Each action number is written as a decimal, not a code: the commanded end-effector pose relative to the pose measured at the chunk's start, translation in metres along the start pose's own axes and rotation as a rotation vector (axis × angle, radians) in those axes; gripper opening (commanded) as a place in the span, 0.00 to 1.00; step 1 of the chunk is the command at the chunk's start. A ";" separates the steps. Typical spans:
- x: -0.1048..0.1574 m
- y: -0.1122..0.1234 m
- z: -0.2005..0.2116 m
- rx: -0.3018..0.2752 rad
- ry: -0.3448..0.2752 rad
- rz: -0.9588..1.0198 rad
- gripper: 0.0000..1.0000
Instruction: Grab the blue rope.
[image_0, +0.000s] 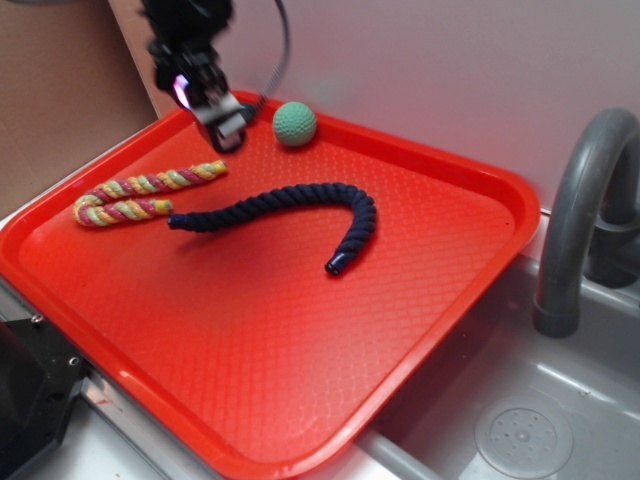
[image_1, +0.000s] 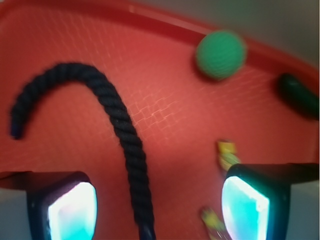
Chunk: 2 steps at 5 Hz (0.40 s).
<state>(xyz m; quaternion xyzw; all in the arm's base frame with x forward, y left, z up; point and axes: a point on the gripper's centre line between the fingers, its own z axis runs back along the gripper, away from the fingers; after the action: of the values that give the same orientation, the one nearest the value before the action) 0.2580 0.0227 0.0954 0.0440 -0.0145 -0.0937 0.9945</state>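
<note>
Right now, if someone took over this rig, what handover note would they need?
Tool: open, holding nothing, above the tray's far left part.
Blue rope: lying loose on the red tray, hooked at one end; in the wrist view its straight part runs down between the two fingers.
Multicolored rope lies just left of it, the green ball near the far rim, a dark oblong object beside the ball.
Done: tool lined up over the rope.
Left: descend, close on the blue rope, lift.

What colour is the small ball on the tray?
Green; the small dimpled ball shows sharpest in the exterior view.
</note>
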 end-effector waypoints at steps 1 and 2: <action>0.006 -0.031 -0.037 -0.007 0.051 -0.109 1.00; 0.008 -0.025 -0.056 0.014 0.094 -0.086 1.00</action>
<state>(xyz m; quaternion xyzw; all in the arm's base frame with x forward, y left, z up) 0.2581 0.0062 0.0294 0.0527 0.0541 -0.1270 0.9890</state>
